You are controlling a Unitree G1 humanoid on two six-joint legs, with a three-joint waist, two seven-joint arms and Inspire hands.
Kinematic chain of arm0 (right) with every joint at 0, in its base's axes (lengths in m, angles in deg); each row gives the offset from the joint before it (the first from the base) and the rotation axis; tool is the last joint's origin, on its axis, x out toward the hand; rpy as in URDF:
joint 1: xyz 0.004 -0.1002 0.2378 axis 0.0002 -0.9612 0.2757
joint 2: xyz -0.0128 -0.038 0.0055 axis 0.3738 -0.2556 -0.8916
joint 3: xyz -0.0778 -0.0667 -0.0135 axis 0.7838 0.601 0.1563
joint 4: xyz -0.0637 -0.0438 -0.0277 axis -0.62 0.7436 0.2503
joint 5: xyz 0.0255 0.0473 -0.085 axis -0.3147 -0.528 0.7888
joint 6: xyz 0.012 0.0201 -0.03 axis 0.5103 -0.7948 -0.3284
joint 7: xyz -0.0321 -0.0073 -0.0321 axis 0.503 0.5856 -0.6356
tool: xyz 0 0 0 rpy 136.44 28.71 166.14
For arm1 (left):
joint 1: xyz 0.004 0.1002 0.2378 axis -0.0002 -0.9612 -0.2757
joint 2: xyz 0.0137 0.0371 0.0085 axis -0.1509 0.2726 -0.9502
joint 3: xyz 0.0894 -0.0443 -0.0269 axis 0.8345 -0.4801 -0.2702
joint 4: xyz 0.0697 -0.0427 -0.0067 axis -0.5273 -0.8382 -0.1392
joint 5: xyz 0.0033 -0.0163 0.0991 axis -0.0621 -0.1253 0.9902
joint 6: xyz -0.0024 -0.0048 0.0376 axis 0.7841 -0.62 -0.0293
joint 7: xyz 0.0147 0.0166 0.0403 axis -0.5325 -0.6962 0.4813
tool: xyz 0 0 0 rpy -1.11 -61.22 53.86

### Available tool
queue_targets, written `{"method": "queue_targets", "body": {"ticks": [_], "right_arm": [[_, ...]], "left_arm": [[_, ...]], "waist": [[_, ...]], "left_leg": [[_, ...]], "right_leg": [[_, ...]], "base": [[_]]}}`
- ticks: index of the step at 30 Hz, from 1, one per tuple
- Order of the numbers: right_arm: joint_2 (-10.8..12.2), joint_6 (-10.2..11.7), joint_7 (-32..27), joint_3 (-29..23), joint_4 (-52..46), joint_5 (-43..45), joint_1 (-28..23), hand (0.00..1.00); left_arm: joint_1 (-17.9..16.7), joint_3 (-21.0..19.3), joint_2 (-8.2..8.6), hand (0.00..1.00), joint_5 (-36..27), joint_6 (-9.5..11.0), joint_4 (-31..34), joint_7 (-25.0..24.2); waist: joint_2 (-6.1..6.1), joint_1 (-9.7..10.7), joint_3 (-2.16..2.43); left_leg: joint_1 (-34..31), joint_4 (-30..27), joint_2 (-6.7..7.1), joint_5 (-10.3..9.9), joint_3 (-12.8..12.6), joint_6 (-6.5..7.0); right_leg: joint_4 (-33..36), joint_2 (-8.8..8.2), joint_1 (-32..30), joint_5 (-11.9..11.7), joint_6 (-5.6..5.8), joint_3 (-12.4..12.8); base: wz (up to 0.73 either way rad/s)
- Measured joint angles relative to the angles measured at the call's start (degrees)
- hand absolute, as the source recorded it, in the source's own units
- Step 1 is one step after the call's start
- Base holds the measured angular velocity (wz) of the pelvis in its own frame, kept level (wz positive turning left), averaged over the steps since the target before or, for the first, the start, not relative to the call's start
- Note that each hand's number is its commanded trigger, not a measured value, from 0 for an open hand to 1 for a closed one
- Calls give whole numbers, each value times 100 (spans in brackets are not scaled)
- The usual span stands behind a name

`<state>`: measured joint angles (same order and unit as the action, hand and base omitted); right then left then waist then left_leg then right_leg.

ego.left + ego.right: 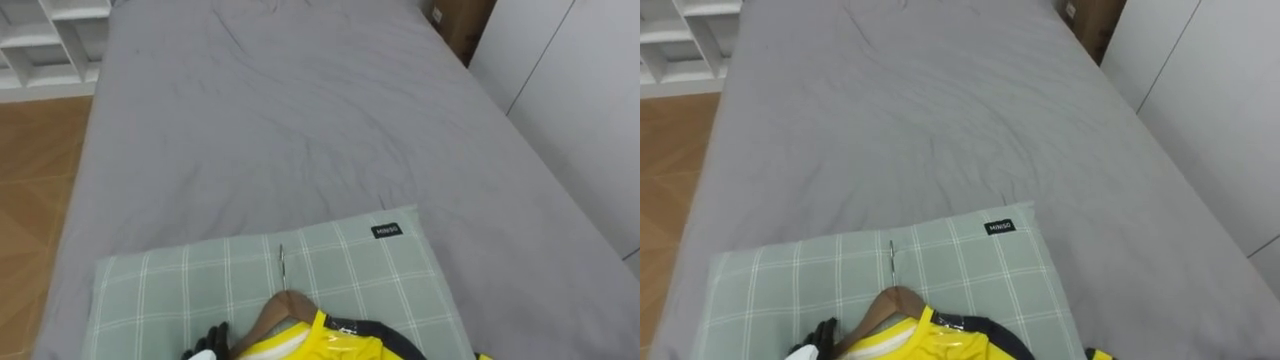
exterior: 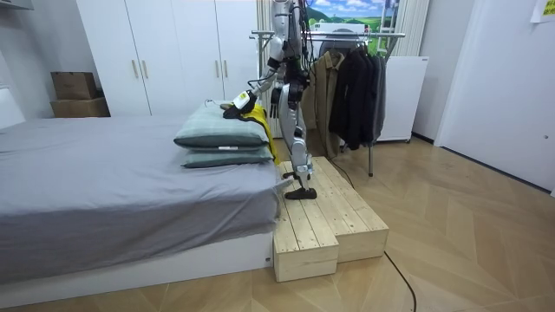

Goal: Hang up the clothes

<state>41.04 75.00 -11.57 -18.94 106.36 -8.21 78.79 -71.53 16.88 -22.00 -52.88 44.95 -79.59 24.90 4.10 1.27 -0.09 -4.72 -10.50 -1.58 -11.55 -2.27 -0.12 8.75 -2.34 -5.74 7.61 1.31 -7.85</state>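
A yellow garment (image 1: pixel 322 342) with dark trim hangs on a wooden hanger (image 1: pixel 286 304) whose metal hook (image 1: pixel 282 262) points up the bed. Both lie low over a green checked pillow (image 1: pixel 190 290) at the bed's head. My left hand (image 1: pixel 208 343) is at the bottom edge, open beside the hanger's left arm. In the room view I stand on a wooden platform (image 2: pixel 321 217) beside the bed, that hand (image 2: pixel 238 104) reaching over the stacked pillows (image 2: pixel 221 134), the yellow garment (image 2: pixel 257 117) drooping off their edge.
The grey bed (image 1: pixel 300 130) stretches ahead. A clothes rack (image 2: pixel 347 35) with dark jackets (image 2: pixel 351 87) stands behind me. White wardrobes (image 2: pixel 173 52) and cardboard boxes (image 2: pixel 74 91) line the far wall. A white shelf unit (image 1: pixel 50 40) stands at the bed's far left.
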Motion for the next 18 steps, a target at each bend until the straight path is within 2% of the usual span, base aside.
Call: {"method": "queue_targets", "body": {"ticks": [1, 3, 6, 9, 18], "right_arm": [[7, -8, -20, 0, 0, 0, 7, 0], [38, -39, -89, 4, -2, -4, 31, 0], [64, -87, -86, 8, -5, -30, 27, 0], [78, -196, -92, 9, -5, -89, 26, 0], [120, -202, -167, 16, -17, -123, 54, 0]], "left_arm": [[11, -21, -2, 0, -41, 13, -10, 10], [82, -47, -4, 0, -209, 49, -90, 74], [140, -227, 7, 0, -376, 55, -132, 75], [233, -358, 14, 0, -433, 54, -217, 61], [413, -446, 53, 0, -760, 53, -500, 62]], "waist": [[13, -1, -3], [85, -32, -39], [127, -26, -56], [145, -26, -50], [157, -39, -52]], "left_leg": [[-3, -4, -2, 1, -7, 0], [-5, -25, -6, 5, -80, -1], [-26, -35, -29, 18, -90, -18], [-63, -44, -63, 33, -96, -45], [-78, -64, -103, 74, -128, -88]], "right_leg": [[0, 1, -5, -4, -6, 2], [-1, 6, -24, -6, -9, 70], [-2, 30, -38, -36, -34, 75], [-1, 63, -61, -59, -66, 73], [34, 100, -118, -80, -99, 111]], "base": [[-8], [-14], [-3], [0], [-1]]}}
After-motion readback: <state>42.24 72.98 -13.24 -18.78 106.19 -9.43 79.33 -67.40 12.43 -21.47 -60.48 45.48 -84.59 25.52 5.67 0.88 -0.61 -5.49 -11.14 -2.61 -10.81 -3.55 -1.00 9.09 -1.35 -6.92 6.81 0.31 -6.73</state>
